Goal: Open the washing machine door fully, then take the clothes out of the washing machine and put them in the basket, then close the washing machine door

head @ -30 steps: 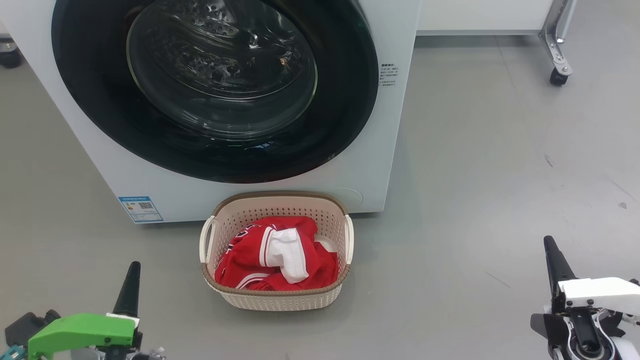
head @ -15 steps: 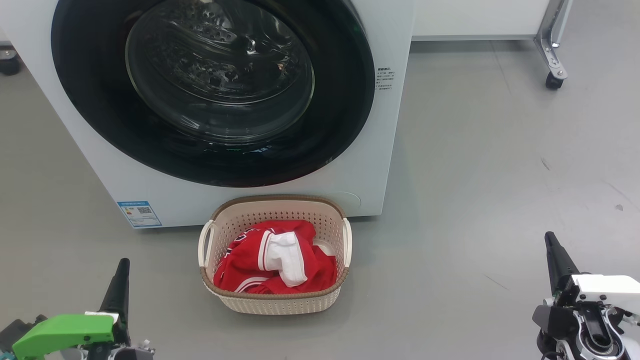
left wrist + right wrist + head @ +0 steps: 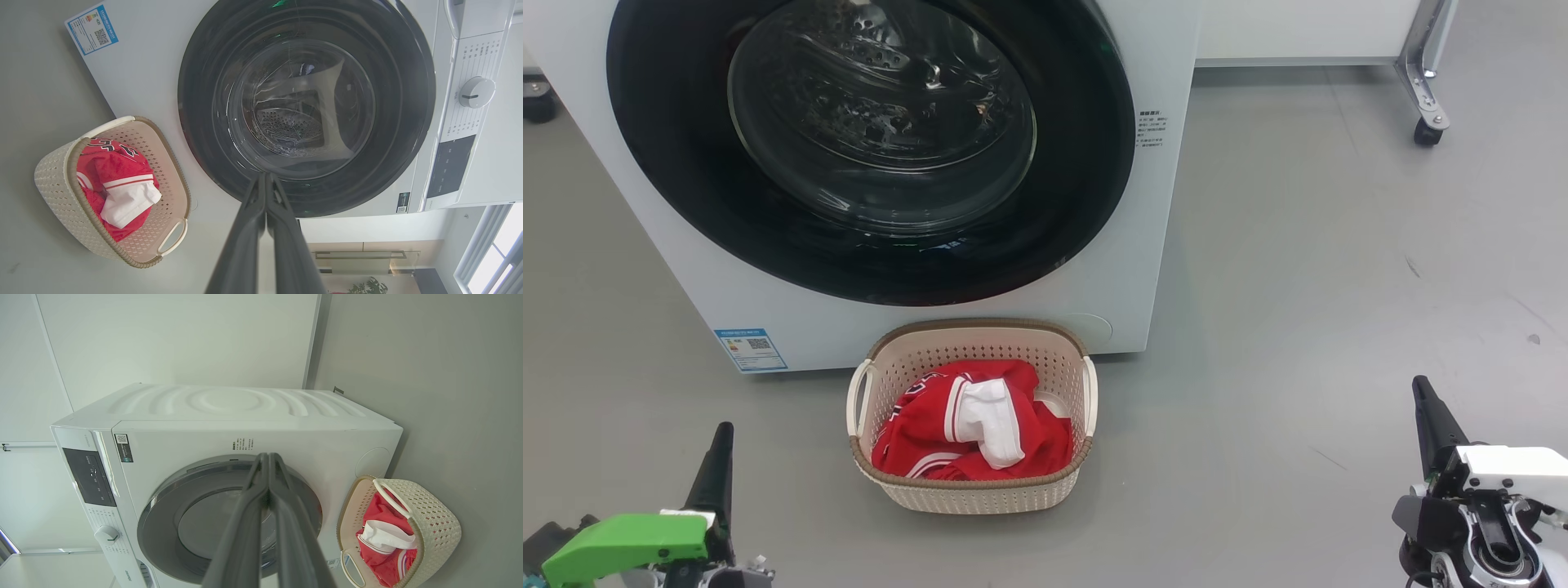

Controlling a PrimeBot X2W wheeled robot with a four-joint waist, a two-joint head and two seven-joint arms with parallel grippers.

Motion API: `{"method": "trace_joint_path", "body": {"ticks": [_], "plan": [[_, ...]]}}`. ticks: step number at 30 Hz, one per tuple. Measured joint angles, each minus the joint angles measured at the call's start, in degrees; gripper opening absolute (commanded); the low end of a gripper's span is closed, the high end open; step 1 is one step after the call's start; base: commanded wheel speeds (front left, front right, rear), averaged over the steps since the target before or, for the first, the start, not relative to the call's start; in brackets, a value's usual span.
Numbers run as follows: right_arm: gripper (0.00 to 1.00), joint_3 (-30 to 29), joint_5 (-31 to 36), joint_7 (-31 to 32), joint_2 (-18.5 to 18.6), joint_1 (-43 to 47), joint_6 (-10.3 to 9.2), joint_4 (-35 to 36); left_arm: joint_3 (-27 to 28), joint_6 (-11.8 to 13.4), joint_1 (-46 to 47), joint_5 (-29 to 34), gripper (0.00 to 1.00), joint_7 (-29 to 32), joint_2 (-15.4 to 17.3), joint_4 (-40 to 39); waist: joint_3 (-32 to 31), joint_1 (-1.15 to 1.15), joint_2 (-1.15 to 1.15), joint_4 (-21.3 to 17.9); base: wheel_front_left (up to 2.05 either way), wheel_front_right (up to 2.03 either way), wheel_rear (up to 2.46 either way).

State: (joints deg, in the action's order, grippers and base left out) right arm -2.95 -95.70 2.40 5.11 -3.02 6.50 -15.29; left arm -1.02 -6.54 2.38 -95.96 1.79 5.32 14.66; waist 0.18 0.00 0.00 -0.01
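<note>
The white washing machine [image 3: 1168,212] stands ahead with its round black-rimmed door [image 3: 874,147] flat against the front. On the floor in front of it sits the cream basket [image 3: 974,490], holding the red and white clothes [image 3: 972,420]. My left gripper [image 3: 721,433] is at the lower left, shut and empty, well apart from the basket. My right gripper [image 3: 1419,385] is at the lower right, also shut and empty. The left wrist view has the door [image 3: 306,106] ahead of the touching fingertips and the basket [image 3: 57,175] with clothes [image 3: 118,183] at left. The right wrist view has the machine [image 3: 229,412], door [image 3: 196,514] and basket [image 3: 433,522].
Grey floor spreads to the right of the machine. A metal leg on a caster [image 3: 1425,131] stands at the far right back. Another wheel [image 3: 538,102] is at the far left. A control panel with a dial [image 3: 476,92] runs along the machine's top.
The head camera shifted slightly in the first half second, so the scene slid down and left. Both grippers stay low and shut; nothing else moved.
</note>
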Motion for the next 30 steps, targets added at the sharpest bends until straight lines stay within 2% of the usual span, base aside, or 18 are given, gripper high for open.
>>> {"method": "trace_joint_path", "body": {"ticks": [30], "plan": [[0.00, -0.18, 0.00, 0.09, 0.00, -0.06, 0.10, -0.41, 0.29, -0.32, 0.12, 0.00, 0.00, 0.18, 0.00, 0.71, -0.02, 0.00, 0.00, 0.00, 0.00, 0.00, 0.00]]}}
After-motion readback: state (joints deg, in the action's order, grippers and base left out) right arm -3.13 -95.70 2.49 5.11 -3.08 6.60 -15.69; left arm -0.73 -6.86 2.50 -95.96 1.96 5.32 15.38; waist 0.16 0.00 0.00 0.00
